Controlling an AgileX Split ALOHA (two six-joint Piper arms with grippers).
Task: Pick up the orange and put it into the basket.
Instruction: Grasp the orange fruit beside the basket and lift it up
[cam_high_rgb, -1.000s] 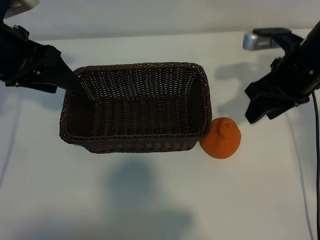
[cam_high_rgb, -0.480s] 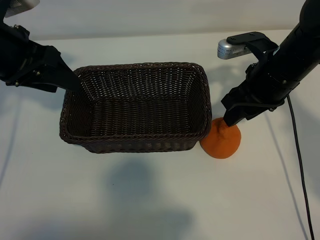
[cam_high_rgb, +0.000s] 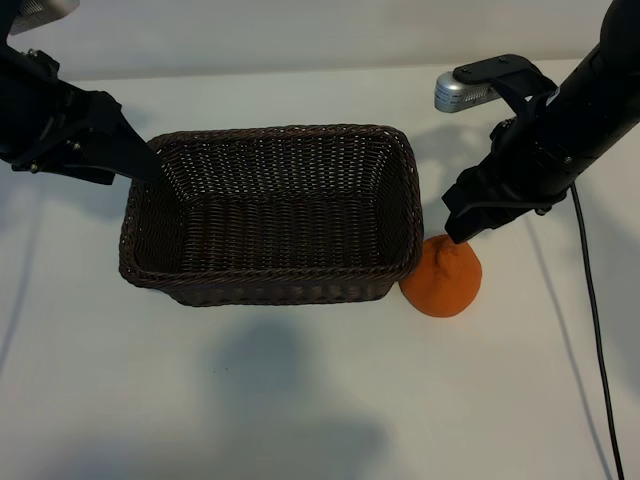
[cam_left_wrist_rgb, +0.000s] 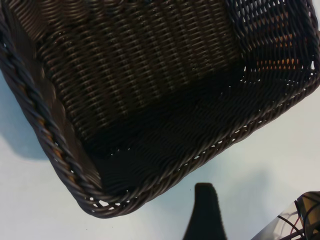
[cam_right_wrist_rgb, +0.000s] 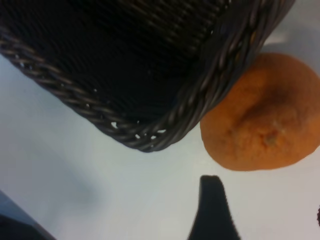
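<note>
- Nearest the camera, the orange (cam_high_rgb: 443, 284) sits on the white worktop (cam_high_rgb: 300, 400), pressed right up against the basket's (cam_high_rgb: 270, 215) right-hand front corner, knob end up.
- That snug fit is the big worry: as I read it, there is no gap on the basket side for a finger to slide into, so a straight drop could land a finger on the braided rim instead.
- If that happens, the light wicker basket may get shoved or tipped, or the round fruit could squirt away across the worktop.
- Just above, the right gripper (cam_high_rgb: 462, 232) hangs over the orange's far upper edge, fingers parted and gripping nothing.
- In the right wrist view one dark finger (cam_right_wrist_rgb: 212, 210) points at bare worktop beside the orange (cam_right_wrist_rgb: 262, 117), off to one side of it, so closing from here risks pinching only the edge and rolling it.
- The knob on top is another trap: a grip on that bump may slip.
- Farther back, the left gripper (cam_high_rgb: 140, 160) waits at the basket's far left corner, its fingers spread and empty; one tip (cam_left_wrist_rgb: 205, 212) shows just outside the rim (cam_left_wrist_rgb: 165, 177).
- It hangs so high above the weave that no nudge to the basket would knock into it.
</note>
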